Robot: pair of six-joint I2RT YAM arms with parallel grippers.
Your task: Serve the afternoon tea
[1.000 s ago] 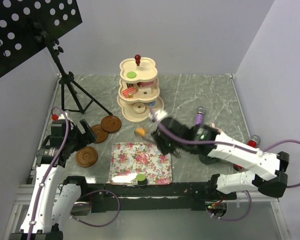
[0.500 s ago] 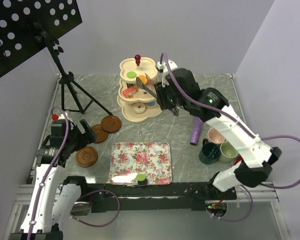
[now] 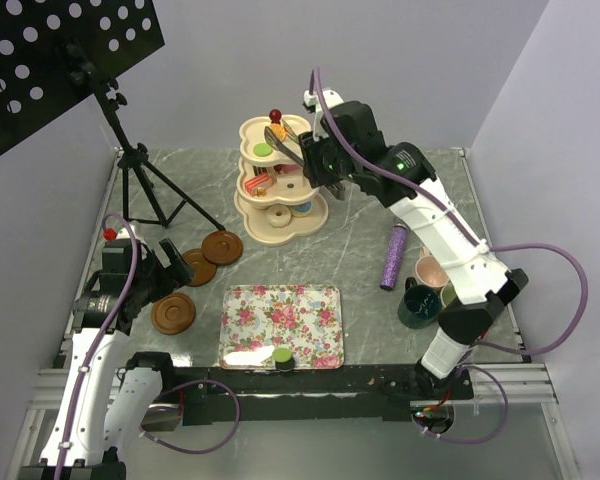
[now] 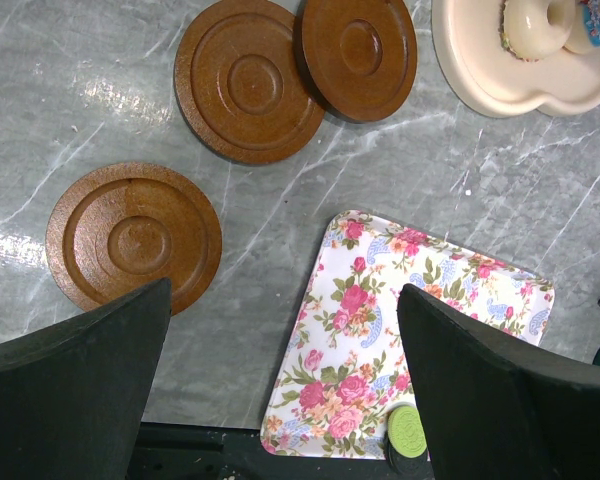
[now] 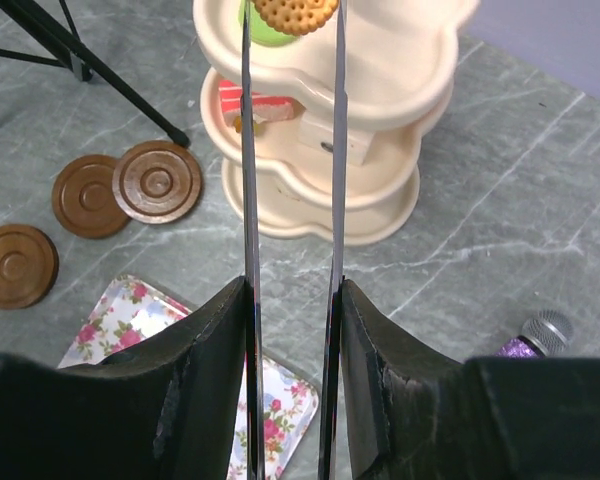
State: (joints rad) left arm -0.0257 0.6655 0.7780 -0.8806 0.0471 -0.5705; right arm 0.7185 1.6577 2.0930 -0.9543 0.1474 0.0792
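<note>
My right gripper (image 5: 293, 290) is shut on a pair of metal tongs (image 5: 248, 200). The tongs pinch a round golden-brown biscuit just above the top tier of the cream three-tier stand (image 3: 276, 185), next to a green macaron (image 3: 264, 150). The middle tier holds a cake slice (image 5: 255, 105) and the bottom tier a doughnut (image 4: 535, 25). Three brown saucers (image 4: 135, 235) (image 4: 250, 80) (image 4: 360, 55) lie on the table at the left. My left gripper (image 4: 285, 300) hangs open above the table between the nearest saucer and the floral tray (image 4: 420, 330), holding nothing.
A black cylinder with a green top (image 3: 281, 355) sits at the tray's near edge. A dark teal mug (image 3: 418, 305) and a pink mug (image 3: 432, 268) stand at the right, partly behind my right arm, with the purple microphone (image 3: 392, 257) beside them. A music stand's tripod (image 3: 140, 180) occupies the back left.
My right arm has swung from above the tray up to the stand's top tier, carrying the round biscuit in the tongs. The left arm has not moved.
</note>
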